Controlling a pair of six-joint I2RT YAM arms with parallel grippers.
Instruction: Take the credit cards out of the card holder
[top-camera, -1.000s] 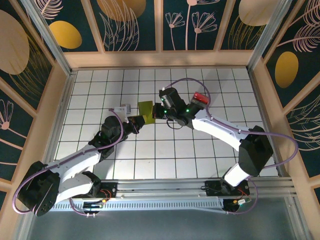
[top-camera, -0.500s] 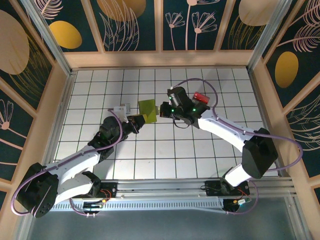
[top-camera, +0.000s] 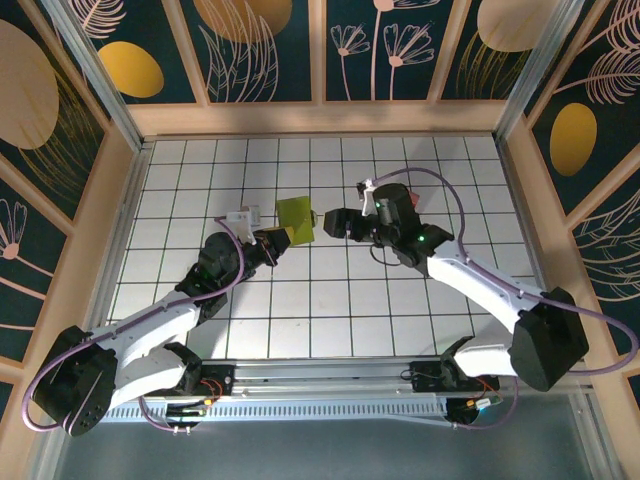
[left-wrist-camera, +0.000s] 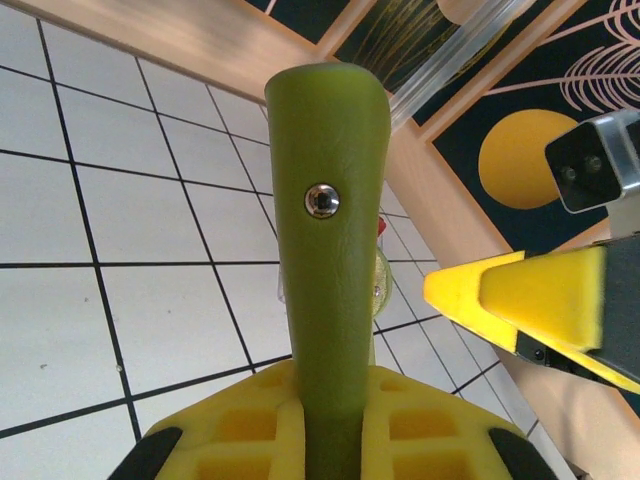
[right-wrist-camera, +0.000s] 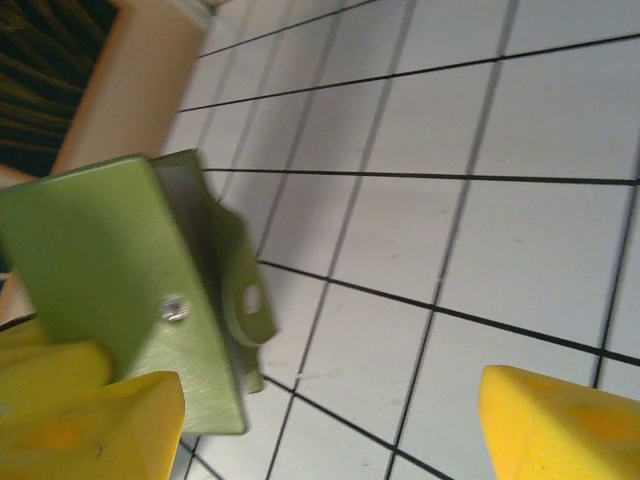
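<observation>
The card holder (top-camera: 294, 218), a yellow-green folding case, is held off the table, and my left gripper (top-camera: 280, 237) is shut on its lower edge. In the left wrist view the card holder (left-wrist-camera: 330, 220) stands edge-on with a metal snap stud, clamped in the left gripper (left-wrist-camera: 335, 385). My right gripper (top-camera: 325, 222) hovers just right of it, open and holding nothing. In the right wrist view the card holder (right-wrist-camera: 120, 280) and its snap tab (right-wrist-camera: 246, 300) lie beside the left finger of the right gripper (right-wrist-camera: 330, 425). The credit cards are hidden.
The white gridded table (top-camera: 330, 300) is ringed by tall wood-framed walls (top-camera: 320, 120). A right-gripper finger (left-wrist-camera: 520, 300) shows close on the right in the left wrist view. A small red sliver (left-wrist-camera: 381, 228) peeks from behind the holder's edge.
My right gripper has opened and pulled back to the right, away from the holder. The red thing beside the right arm is now partly covered. The left gripper has kept its grip.
</observation>
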